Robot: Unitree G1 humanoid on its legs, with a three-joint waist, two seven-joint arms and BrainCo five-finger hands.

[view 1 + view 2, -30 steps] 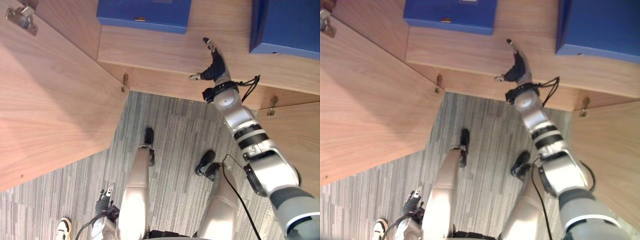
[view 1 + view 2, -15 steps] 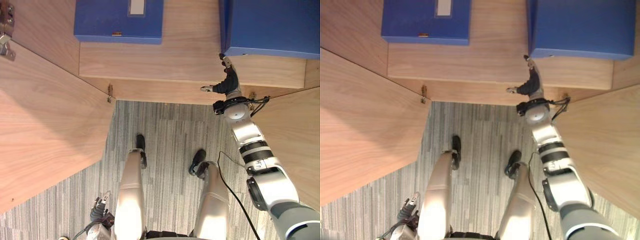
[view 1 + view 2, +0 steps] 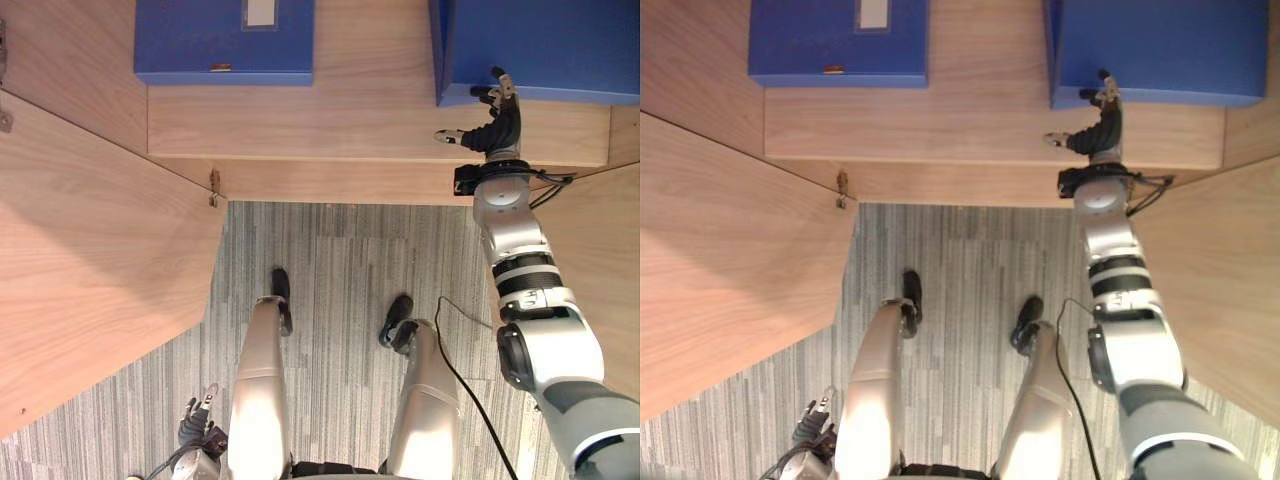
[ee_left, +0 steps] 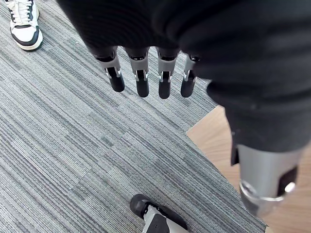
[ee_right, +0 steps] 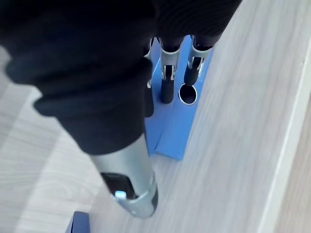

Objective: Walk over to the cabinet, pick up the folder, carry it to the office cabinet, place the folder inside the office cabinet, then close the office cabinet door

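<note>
**Item 1. Cabinet** (image 3: pixel 370 120). Pale wood, seen from above, with one shelf exposed. The left door (image 3: pixel 90 250) and right door (image 3: pixel 610 250) both stood swung wide open over the grey carpet (image 3: pixel 340 270).

**Item 2. Right-hand folder** (image 3: pixel 540 45). Blue, stood at the right end of the shelf, set back from its front edge. It rested on the shelf and was not lifted. This was taken to be the task's folder, since the working hand was at it.

**Item 3. Left-hand folder** (image 3: pixel 225 40). Blue, toward the left end of the same shelf, well apart from item 2 and untouched.

**Item 4. Right hand** (image 3: pixel 497 128). It reached over the shelf's front edge to the near corner of item 2. The fingers were straight and side by side along the spine by its round finger hole (image 5: pixel 187 93), with the thumb held out to one side. Nothing was clasped, and whether the tips touched the spine could not be told.

**Item 5. Left hand** (image 4: pixel 142 80). It hung idle low over the carpet, fingers straight and holding nothing.

**Item 6. Person's shoe** (image 4: pixel 22 24). White and black, on the carpet.

**Progress, as judged.** The walk to the cabinet was done. The pick-up was done and the folder had been let go. Carrying and placing inside were done, bar perhaps a last push; shutting the door remained.
</note>
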